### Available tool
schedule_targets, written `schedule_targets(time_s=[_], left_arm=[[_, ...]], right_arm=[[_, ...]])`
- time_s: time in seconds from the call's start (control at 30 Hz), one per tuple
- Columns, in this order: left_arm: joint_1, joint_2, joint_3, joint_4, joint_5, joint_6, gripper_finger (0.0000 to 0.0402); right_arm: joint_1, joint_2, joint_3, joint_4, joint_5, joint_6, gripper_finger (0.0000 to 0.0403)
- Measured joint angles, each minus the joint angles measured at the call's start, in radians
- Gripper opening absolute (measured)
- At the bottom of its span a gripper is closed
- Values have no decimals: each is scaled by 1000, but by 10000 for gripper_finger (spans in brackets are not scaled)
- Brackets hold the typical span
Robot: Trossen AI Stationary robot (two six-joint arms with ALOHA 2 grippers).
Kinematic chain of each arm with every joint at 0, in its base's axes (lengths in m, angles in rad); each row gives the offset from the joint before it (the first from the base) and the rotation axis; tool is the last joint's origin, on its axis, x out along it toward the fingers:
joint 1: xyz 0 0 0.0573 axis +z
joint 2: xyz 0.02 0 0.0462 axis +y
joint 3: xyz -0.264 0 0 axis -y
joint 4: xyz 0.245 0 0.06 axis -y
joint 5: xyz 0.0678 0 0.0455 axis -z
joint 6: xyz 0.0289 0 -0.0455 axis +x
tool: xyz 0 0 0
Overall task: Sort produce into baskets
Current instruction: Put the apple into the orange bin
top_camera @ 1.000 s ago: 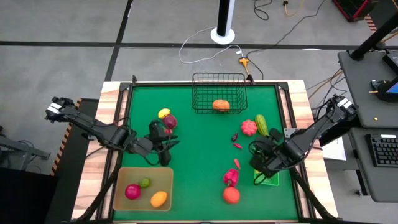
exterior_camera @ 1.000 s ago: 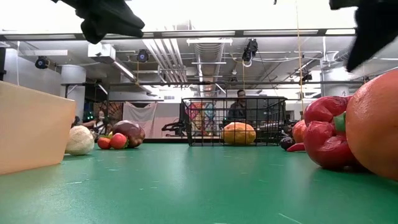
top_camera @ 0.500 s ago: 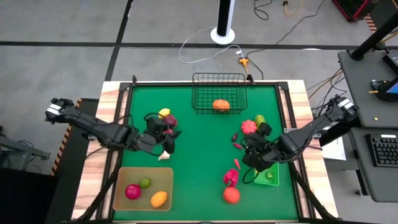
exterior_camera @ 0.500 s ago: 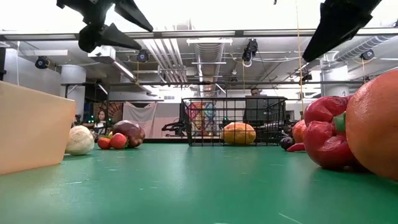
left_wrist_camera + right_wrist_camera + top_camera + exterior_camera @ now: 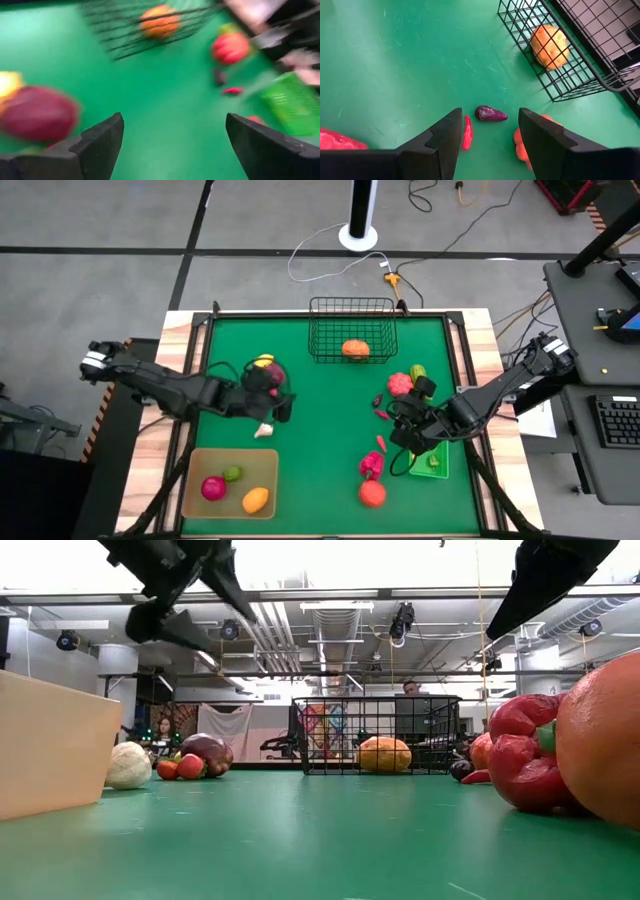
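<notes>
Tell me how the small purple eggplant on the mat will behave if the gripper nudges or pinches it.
The small purple eggplant looks rounded and glossy, so it may slip from a pinch. It lies on its side on the flat green mat, so a nudge would probably roll it. It looks small, so likely light.

From my station the left wrist view was smeared by motion, and the orange fruit (image 5: 603,745) ran off the low view's edge.

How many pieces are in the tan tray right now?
3 in the tan tray: a red piece on the left, a small green one in the middle, an orange one on the right.
</notes>
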Motion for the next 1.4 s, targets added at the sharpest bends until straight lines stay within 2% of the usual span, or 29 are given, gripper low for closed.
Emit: schedule_targets(time_s=[0.03,0.1,0.2,0.3,0.37,0.5,0.73,1.1,1.4], left_arm=[[18,8,32,-92,21,-5,328],[64,34,109,-275,92,99,325],[128,75,221,-489,229,494,324],[150,125,305,-576,316,916,324],[172,158,352,-608,321,1088,323],[237,223,391,-702,309,1277,323],[317,257,338,-646,313,1444,323],[398,272,208,-501,314,1552,323],[445,305,179,-454,314,1673,323]], right_arm=[[0,0,0,0,0,0,188],[0,0,0,0,0,-6,187],[0,0,0,0,-1,-17,188],[0,0,0,1,-1,-20,187],[-2,0,0,2,-3,-17,187],[-2,0,0,4,-5,14,187],[-2,0,0,4,-5,21,187],[-2,0,0,3,-5,21,187],[-2,0,0,3,-5,21,187]])
